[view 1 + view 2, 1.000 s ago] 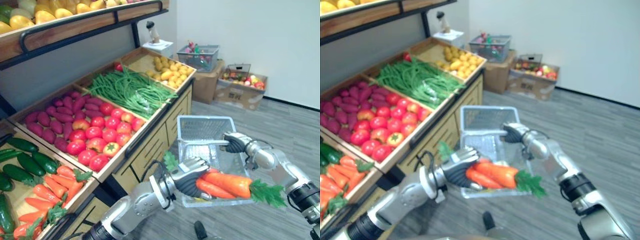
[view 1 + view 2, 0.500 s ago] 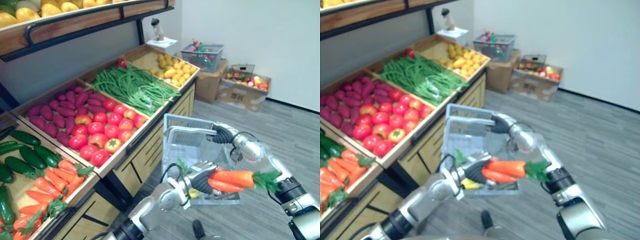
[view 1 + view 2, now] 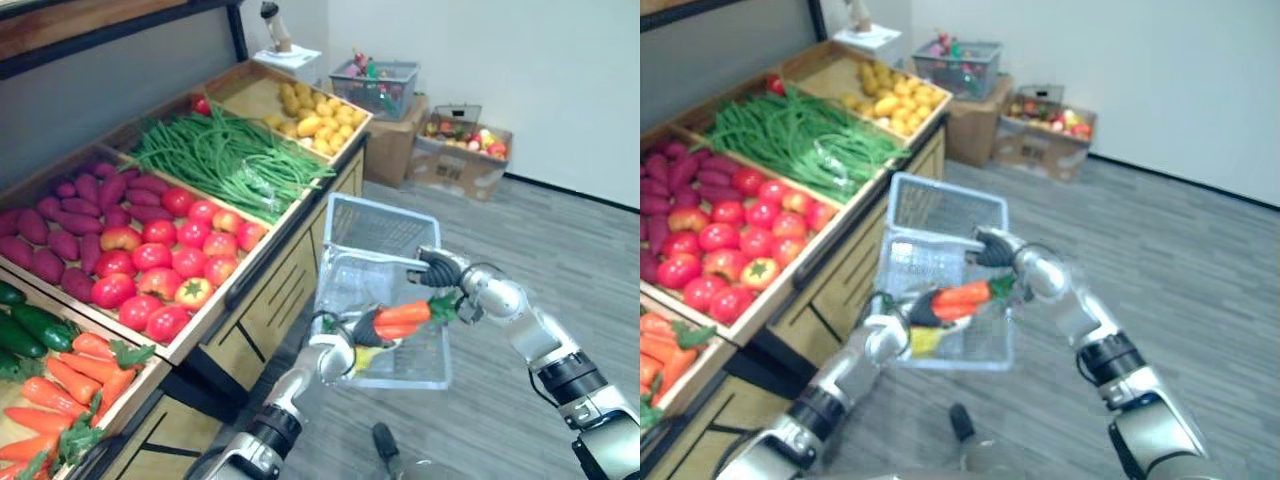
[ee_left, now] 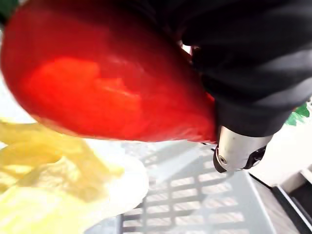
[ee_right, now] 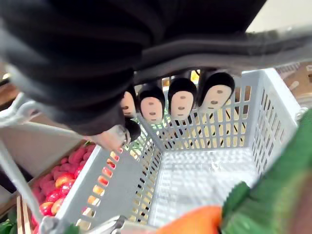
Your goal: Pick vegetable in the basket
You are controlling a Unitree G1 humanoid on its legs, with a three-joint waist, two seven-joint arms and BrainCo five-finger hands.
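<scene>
While the right hand [image 3: 440, 268] is curling its fingers round the handle [image 5: 273, 45] of the grey slotted basket [image 3: 385, 228] and carrying it beside the produce stand, the left hand [image 3: 367, 329] is clamping two carrots [image 3: 403, 317] over the basket's open top, one green top pointing toward the right hand and the other away from it. A yellow, crinkled piece [image 4: 58, 190] is lying on the basket's floor under the carrots. Along the stand, wooden crates are sitting side by side, holding yellow fruit [image 3: 310, 115], green beans [image 3: 230, 160], tomatoes [image 3: 170, 265] next to purple tubers [image 3: 70, 215], and, nearest the robot, loose orange roots [image 3: 70, 375] with cucumbers [image 3: 30, 325]. By the far wall a cardboard box [image 3: 455, 172] is holding mixed produce, and a second filled basket [image 3: 375, 90] is resting on another box; the print on the cardboard is too small to read.
</scene>
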